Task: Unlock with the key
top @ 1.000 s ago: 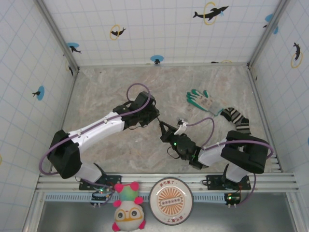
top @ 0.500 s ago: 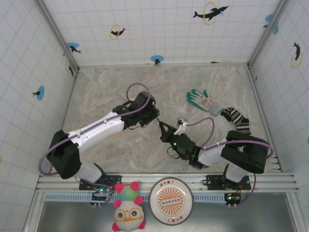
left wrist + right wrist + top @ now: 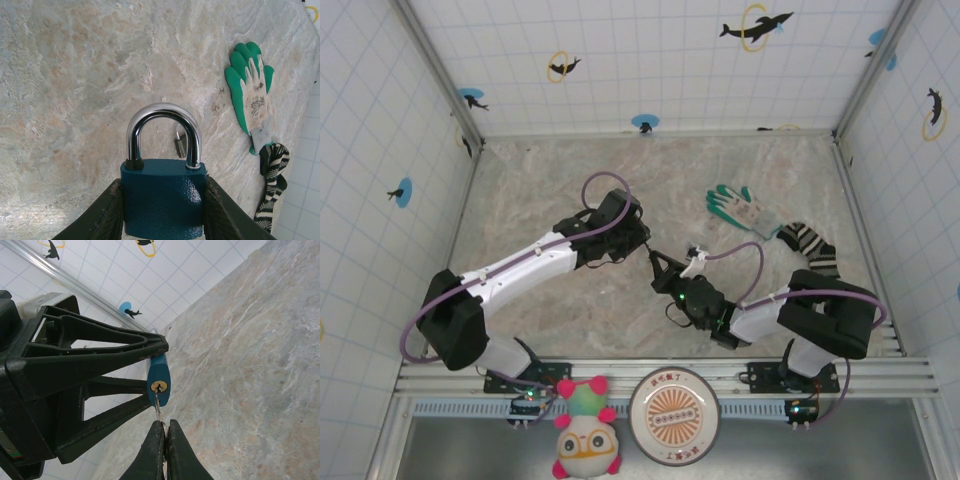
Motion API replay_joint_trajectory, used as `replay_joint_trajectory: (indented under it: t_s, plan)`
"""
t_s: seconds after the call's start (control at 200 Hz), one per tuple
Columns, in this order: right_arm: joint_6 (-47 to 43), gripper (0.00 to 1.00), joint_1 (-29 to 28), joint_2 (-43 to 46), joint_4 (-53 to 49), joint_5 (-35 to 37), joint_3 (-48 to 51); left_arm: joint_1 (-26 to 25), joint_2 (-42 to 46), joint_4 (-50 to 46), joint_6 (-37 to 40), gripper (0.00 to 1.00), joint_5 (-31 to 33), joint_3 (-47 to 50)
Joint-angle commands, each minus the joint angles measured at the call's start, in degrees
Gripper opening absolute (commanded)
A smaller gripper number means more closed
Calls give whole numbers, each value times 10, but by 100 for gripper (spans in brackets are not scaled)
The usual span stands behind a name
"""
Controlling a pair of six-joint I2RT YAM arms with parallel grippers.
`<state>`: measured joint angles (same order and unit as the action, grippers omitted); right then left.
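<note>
My left gripper (image 3: 164, 212) is shut on the small blue padlock (image 3: 164, 197), one finger pressed to each side of its body. The silver shackle (image 3: 162, 125) stands closed. In the right wrist view the padlock's (image 3: 159, 379) brass keyhole faces my right gripper (image 3: 165, 426), which is shut on the key (image 3: 158, 407). The silver blade's tip sits in the keyhole, while the key's head is hidden between the fingers. From above, the left gripper (image 3: 642, 243) and right gripper (image 3: 661, 266) meet tip to tip at mid-table.
A green-and-white glove (image 3: 742, 208) lies at the back right, with a striped black-and-white cloth (image 3: 810, 246) beside it. A small dark tag on a ring (image 3: 180, 145) shows through the shackle. A plush toy (image 3: 586, 440) and a round disc (image 3: 673, 402) sit beyond the near rail.
</note>
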<state>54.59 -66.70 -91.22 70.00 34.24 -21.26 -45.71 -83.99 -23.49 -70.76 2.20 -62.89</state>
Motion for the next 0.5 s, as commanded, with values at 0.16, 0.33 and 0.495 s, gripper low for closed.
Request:
replay_joint_trajectory:
  t_s: [0.16,0.33,0.495]
  plan:
    - [11,0,5,-10,14,9,-16,-4,15,13,-8,25,5,-11]
    - [15,0,7,-13,15,9,-16,-4,18,17,-9,25,4,-7]
    - [16,0,10,-16,14,3,-20,-4,19,20,-9,25,2,-5]
